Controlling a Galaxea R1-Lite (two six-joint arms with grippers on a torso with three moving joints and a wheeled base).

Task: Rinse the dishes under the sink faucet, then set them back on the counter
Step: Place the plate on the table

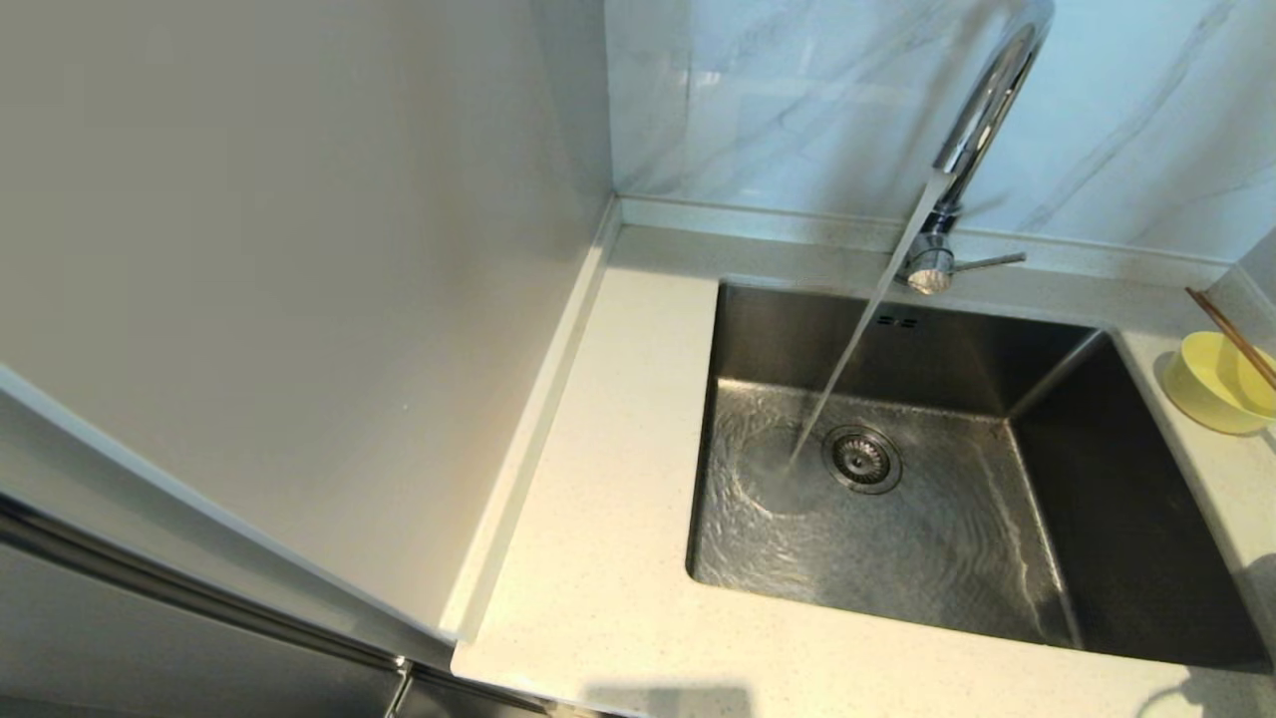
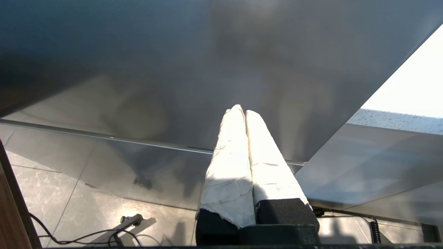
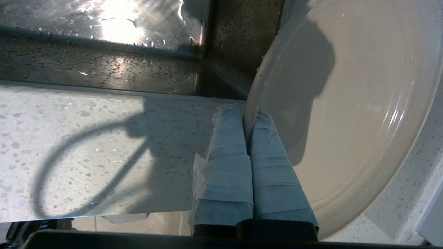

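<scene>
Water pours from the chrome faucet (image 1: 982,120) into the steel sink (image 1: 1126,519), landing beside the drain strainer (image 1: 862,459). At the right edge of the head view, the pale-yellow bowl (image 1: 1214,384) stands on the counter (image 1: 618,558) with the brown chopsticks (image 1: 1234,337) resting in it. In the right wrist view my right gripper (image 3: 250,116) is shut on the rim of the cream-white plate (image 3: 363,103), held over the speckled counter (image 3: 86,152) at the sink's corner. My left gripper (image 2: 241,110) is shut on nothing, above counter height by a cabinet front. Neither gripper nor the plate appears in the head view.
A tall pale side panel (image 1: 299,279) walls off the counter's left. The grey-veined marble wall (image 1: 797,100) rises behind the faucet and its side lever (image 1: 989,262). Cables (image 2: 86,237) lie on the tiled floor under the left arm.
</scene>
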